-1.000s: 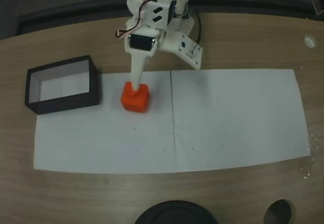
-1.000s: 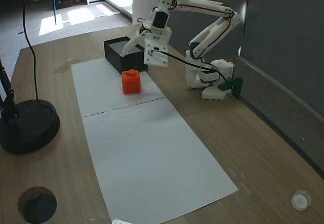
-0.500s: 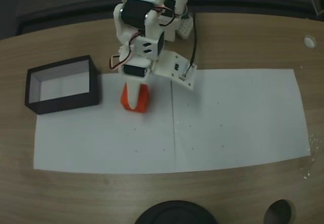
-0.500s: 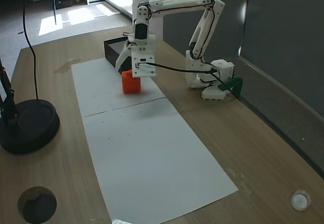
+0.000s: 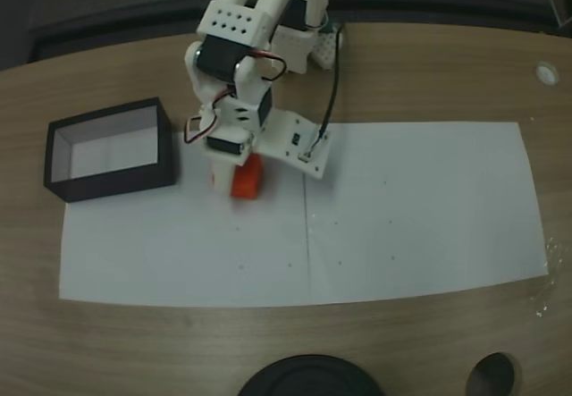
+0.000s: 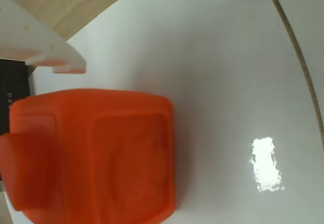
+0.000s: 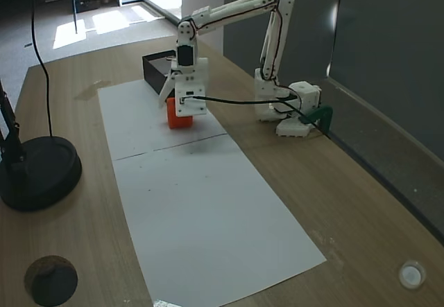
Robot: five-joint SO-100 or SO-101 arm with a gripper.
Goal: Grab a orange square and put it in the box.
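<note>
Wooden table (image 5: 429, 65) spanning both fixed views; long white paper sheet (image 5: 420, 217) laid along its middle, creased across, in a fixed view (image 7: 208, 210) running from the far left part toward the near edge; white arm (image 7: 236, 9) based at the table's far right edge, arched over and reaching down onto the paper's far end; round black base (image 7: 35, 172) near the table's left edge in that same view. Box (image 5: 107, 150) with black walls and pale inside, standing at the paper's top-left corner in a fixed view, partly on the bare wood, apart from the cube. Gripper (image 5: 234, 180) lowered straight over the orange square (image 5: 248, 184); one white finger (image 6: 38, 44) just beside the cube's upper side in the wrist view, not touching; opposite finger unseen; jaws open, but exact spread impossible to tell. Orange square resting flat on the paper, close to the crease, just right of the box in a fixed view.
</note>
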